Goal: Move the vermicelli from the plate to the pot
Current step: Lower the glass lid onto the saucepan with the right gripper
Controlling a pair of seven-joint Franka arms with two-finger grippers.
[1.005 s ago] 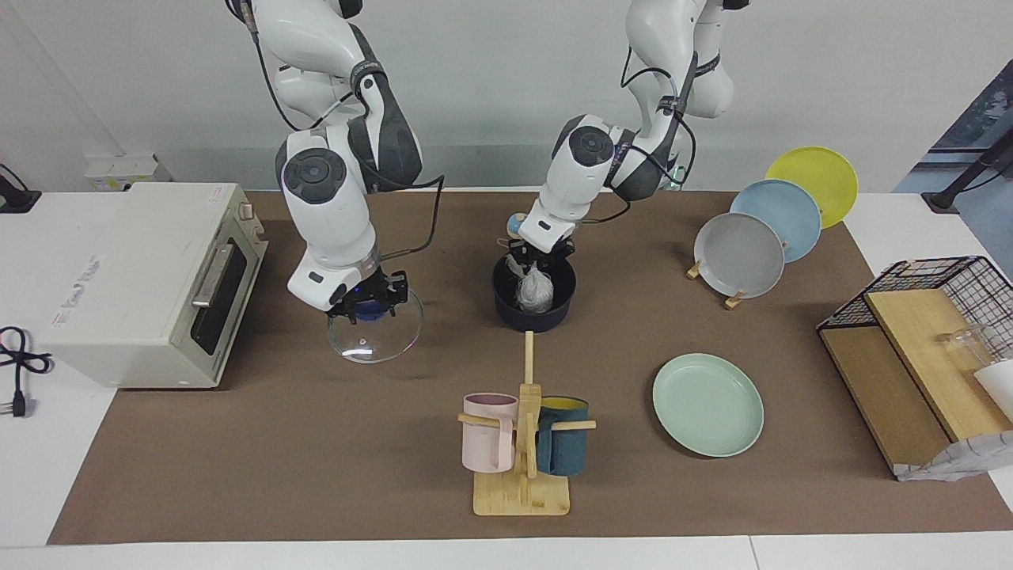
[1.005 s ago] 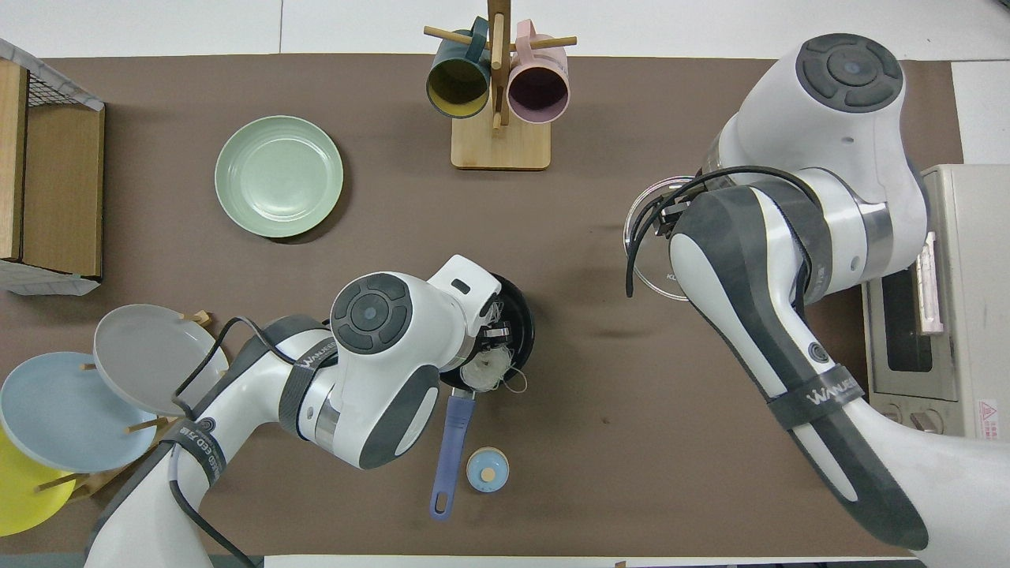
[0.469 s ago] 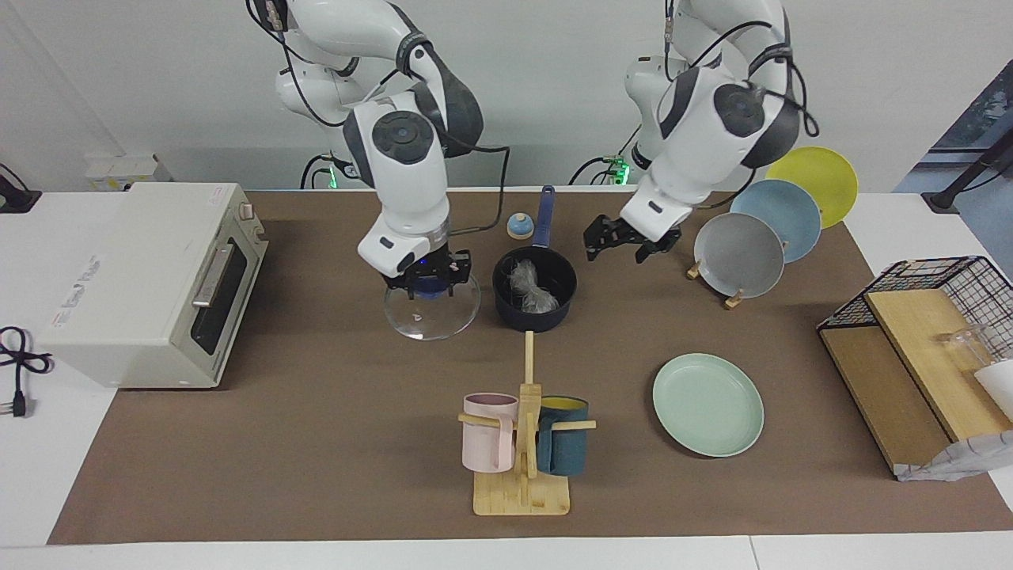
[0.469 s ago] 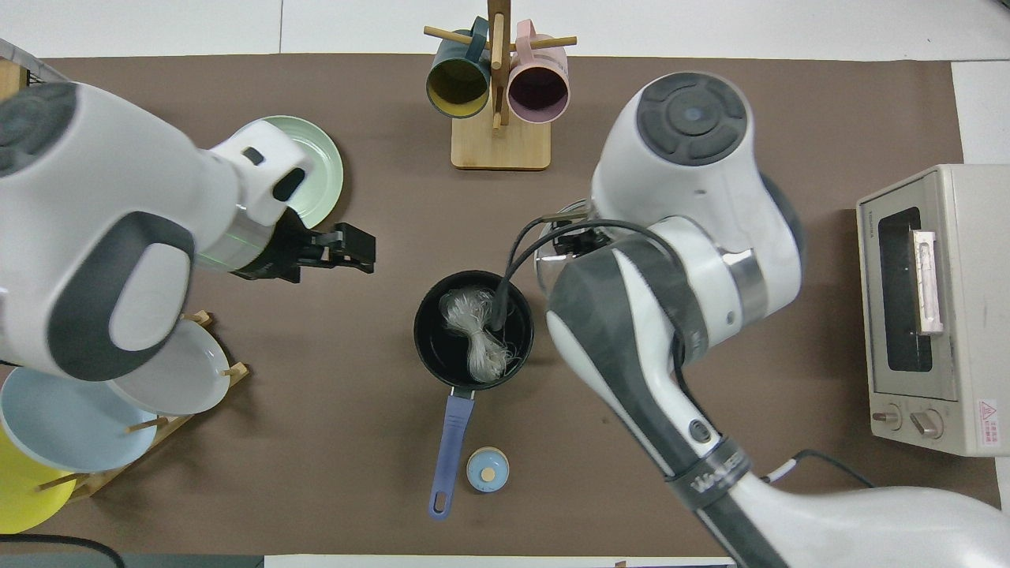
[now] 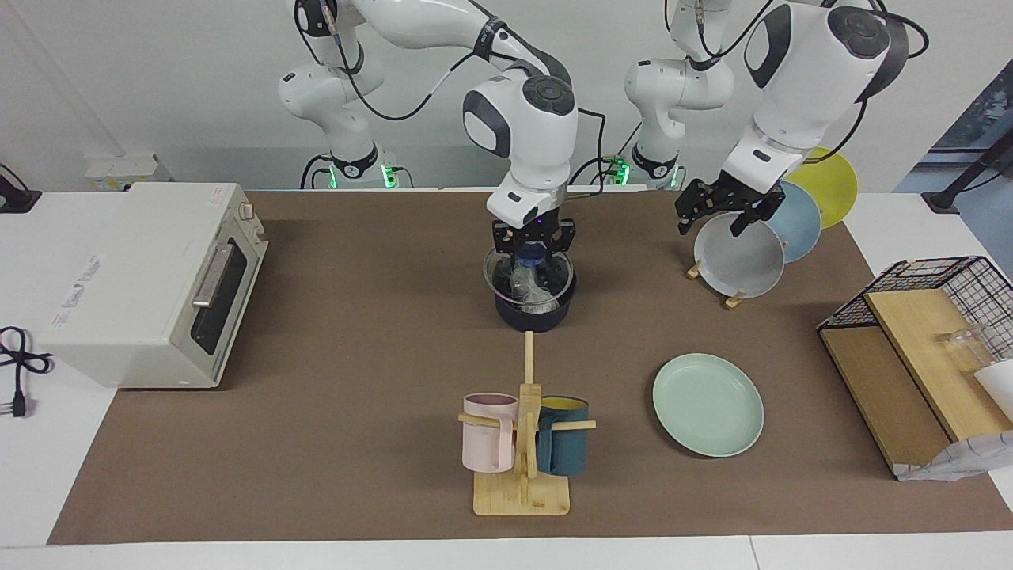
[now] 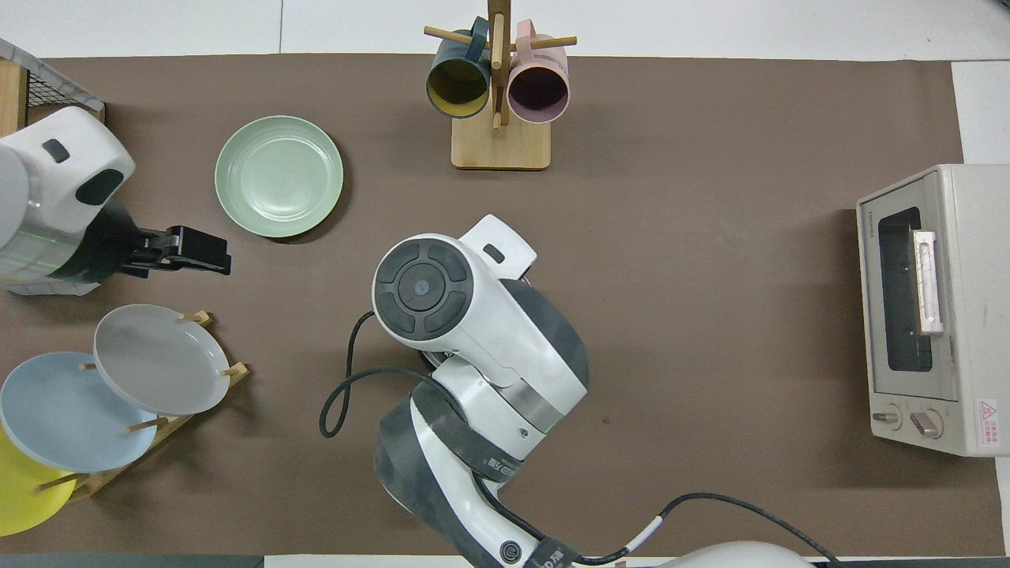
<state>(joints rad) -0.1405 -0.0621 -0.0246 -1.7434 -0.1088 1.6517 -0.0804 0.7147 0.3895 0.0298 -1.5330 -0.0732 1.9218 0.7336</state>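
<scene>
Toaster oven (image 5: 150, 281) sits at frame left, its side lettering unreadable. Mint plate (image 5: 707, 404) lower right, bare. My right gripper (image 5: 532, 247) clamps the glass lid (image 5: 529, 273) over the centre pot (image 5: 533, 305), vermicelli (image 5: 529, 290) inside; left gripper (image 5: 718, 210) hangs spread open over the grey plate (image 5: 740, 257).

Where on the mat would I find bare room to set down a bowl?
Bare mat lies between the oven and the pot, and between the oven and the mug rack. It is crowded around the pot, under the right claw and lid.
</scene>
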